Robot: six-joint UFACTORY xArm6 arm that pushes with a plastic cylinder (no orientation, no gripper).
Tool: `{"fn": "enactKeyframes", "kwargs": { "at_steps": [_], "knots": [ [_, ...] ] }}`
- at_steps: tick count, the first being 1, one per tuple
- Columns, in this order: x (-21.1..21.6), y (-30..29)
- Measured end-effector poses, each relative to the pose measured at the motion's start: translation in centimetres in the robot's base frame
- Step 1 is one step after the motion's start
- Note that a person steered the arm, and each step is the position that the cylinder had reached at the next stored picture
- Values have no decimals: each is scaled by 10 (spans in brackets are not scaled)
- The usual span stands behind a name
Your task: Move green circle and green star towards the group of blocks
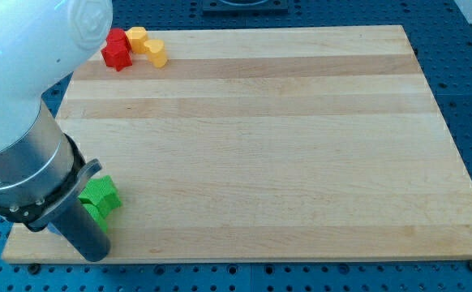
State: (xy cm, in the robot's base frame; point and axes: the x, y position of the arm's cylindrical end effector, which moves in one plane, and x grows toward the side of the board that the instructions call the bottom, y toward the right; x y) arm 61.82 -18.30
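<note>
Two green blocks sit together at the view's bottom left of the wooden board (285, 138). The upper one (102, 193) looks like the green star. The lower one (95, 214) is partly hidden by the arm, and its shape cannot be made out. The group of blocks lies at the view's top left: two red blocks (117, 49) and two yellow blocks (148, 45) touching each other. My tip (95, 256) is at the board's bottom left edge, just below the green blocks and close to them.
The arm's large white and grey body (25, 105) covers the view's left side and the board's left edge. A blue perforated table (463, 97) surrounds the board.
</note>
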Motion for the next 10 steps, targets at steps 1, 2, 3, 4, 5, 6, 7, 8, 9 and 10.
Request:
{"fn": "enactKeyframes", "kwargs": {
  "at_steps": [1,2,3,4,5,6,7,8,9,10],
  "knots": [
    [0,-1],
    [0,-1],
    [0,1],
    [1,3],
    [0,-3],
    [1,-6],
    [0,-14],
    [0,-25],
    [0,-30],
    [-1,-32]
  ]
}}
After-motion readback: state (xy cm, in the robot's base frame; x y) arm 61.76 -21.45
